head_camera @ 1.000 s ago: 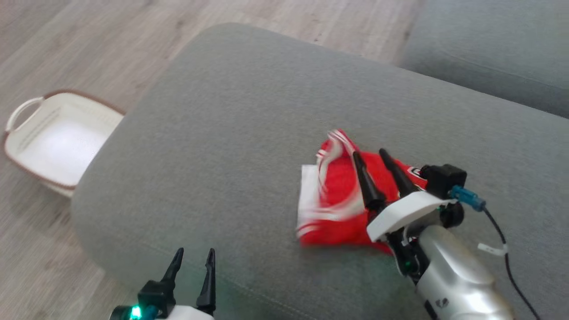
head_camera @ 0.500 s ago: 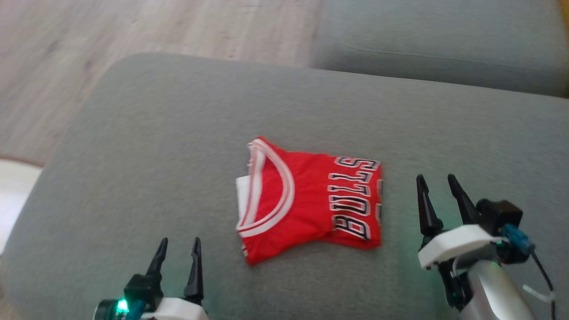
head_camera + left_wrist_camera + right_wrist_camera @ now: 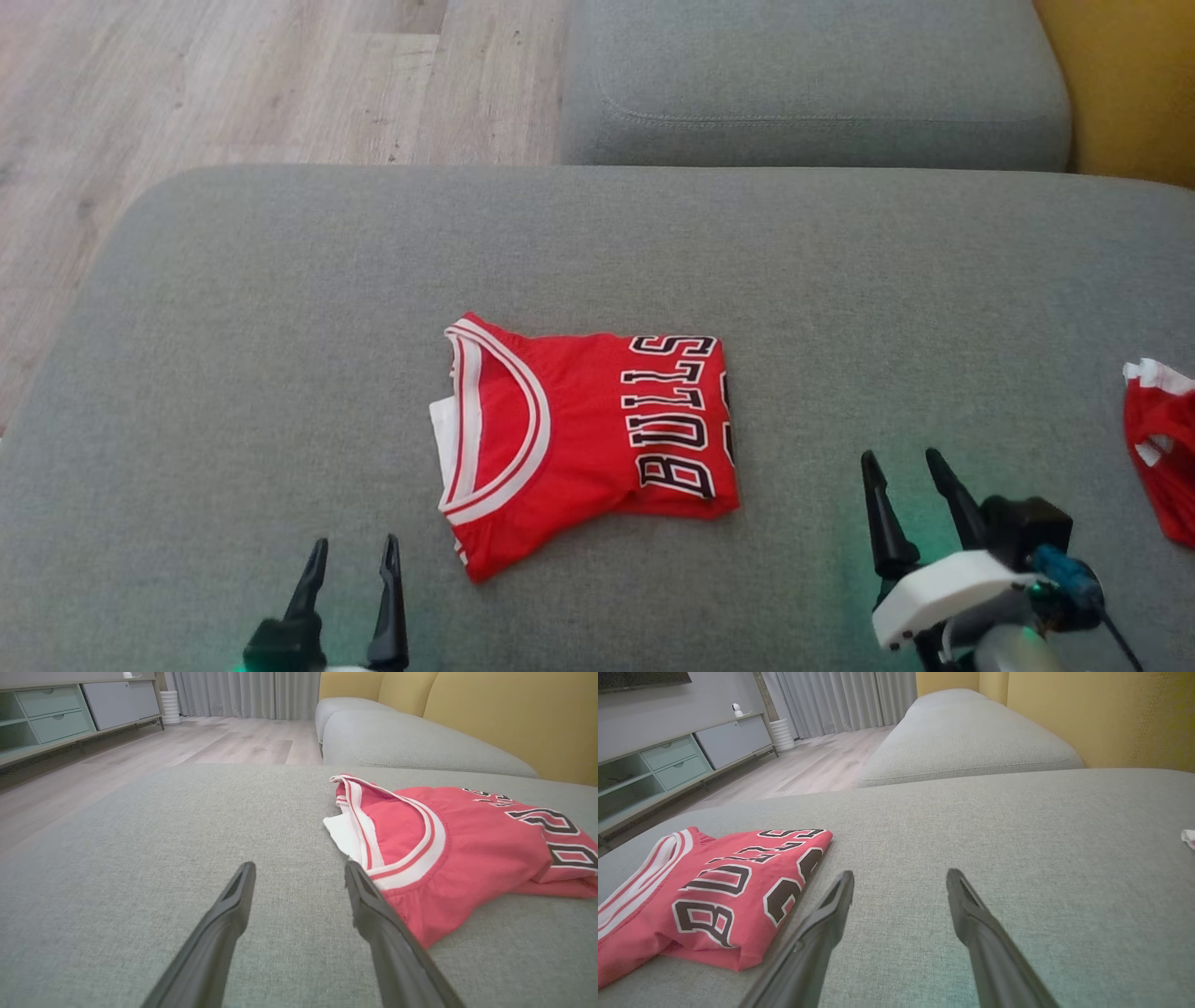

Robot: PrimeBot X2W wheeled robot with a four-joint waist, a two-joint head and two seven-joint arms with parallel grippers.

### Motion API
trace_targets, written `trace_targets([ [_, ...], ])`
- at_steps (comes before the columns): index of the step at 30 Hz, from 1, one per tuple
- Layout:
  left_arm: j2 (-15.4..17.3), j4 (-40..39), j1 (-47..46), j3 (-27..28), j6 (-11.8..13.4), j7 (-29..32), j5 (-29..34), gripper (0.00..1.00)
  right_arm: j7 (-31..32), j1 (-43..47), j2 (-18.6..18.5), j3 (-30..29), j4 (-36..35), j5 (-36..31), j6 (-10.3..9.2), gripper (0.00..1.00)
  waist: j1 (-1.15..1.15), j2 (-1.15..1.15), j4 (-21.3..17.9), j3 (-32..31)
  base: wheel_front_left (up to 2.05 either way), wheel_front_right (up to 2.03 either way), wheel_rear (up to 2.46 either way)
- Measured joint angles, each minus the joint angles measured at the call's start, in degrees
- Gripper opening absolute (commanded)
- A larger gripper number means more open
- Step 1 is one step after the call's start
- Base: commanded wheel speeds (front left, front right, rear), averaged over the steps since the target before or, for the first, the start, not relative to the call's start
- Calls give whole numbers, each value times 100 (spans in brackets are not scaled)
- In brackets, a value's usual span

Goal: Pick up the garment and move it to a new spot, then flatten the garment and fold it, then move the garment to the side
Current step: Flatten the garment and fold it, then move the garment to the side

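Nearest the robot, the left hand (image 3: pixel 356 541) hovers low over the cushion (image 3: pixel 233 355), fingers spread and holding nothing. Its tips lie near the jersey's near-left corner. The right hand (image 3: pixel 901 455) is likewise spread and empty, off to the jersey's right and apart from it.

Between them, mid-cushion, lies the jersey (image 3: pixel 579 439), folded into a compact red packet with the collar to the left and the lettering to the right.

It looks light, limp and rather slick, so the layers would likely slide apart if it were pinched by the top one alone. It is better to grip through the whole stack at the thick folded edges, one hand on each side.

A red cloth (image 3: pixel 1162 448) sits at the right edge. Beyond it are a far cushion (image 3: pixel 812 84) and the floor (image 3: pixel 233 84).
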Motion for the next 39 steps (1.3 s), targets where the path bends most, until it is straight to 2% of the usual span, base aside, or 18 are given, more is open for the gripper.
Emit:
trace_targets([
  [8, 1, -108, 97, -21, 42, 0, -14, 100, 0, 79, 11, 107, 1, 87, 0, 100, 0, 0, -28, -33, 0, 0, 0],
  [11, 0, -114, 93, -75, 40, 0, -15, 100, 0, 50, 13, 253, 225, 177, 0, 100, 0, 0, 22, 17, 0, 0, 0],
  [14, 2, -111, 77, -213, 27, 0, -16, 100, 0, -57, 13, 498, 466, 253, 0, 100, 0, 0, 166, 71, 0, 0, 0],
  [18, 3, -92, -18, -443, -79, 0, -14, 100, 0, -644, 15, 627, 753, 328, 0, 100, 0, 0, 471, 181, 0, 0, 0],
  [23, 2, -37, -129, -578, -123, 0, -14, 100, 0, -1463, 9, 595, 1619, 319, 0, 100, 1, 0, 930, 358, 0, 0, 0],
  [28, 3, 40, -124, -576, -125, 0, -15, 100, 55, -1779, 8, 637, 2735, 324, 0, 100, 1, 0, 1299, 519, 0, 0, 0],
  [29, 5, 42, -124, -572, -125, 0, -15, 100, 58, -1857, 1, 656, 2852, 332, 0, 87, 1, 0, 1346, 549, 0, 0, 0],
  [30, 7, 42, -124, -572, -125, 0, -15, 100, 60, -1952, -12, 702, 2961, 330, 0, 0, 1, 0, 1380, 576, 0, 0, 0],
  [35, 8, 41, -114, -543, -123, 0, -74, 100, 41, -2158, 14, 966, 3151, 423, 0, 0, 1, 0, 1273, 579, 0, 0, 0],
  [39, 8, 27, -83, -533, -124, 0, -107, 100, 14, -2113, 35, 938, 3169, 372, 1, 0, 1, 0, 903, 474, 0, 0, 0],
])
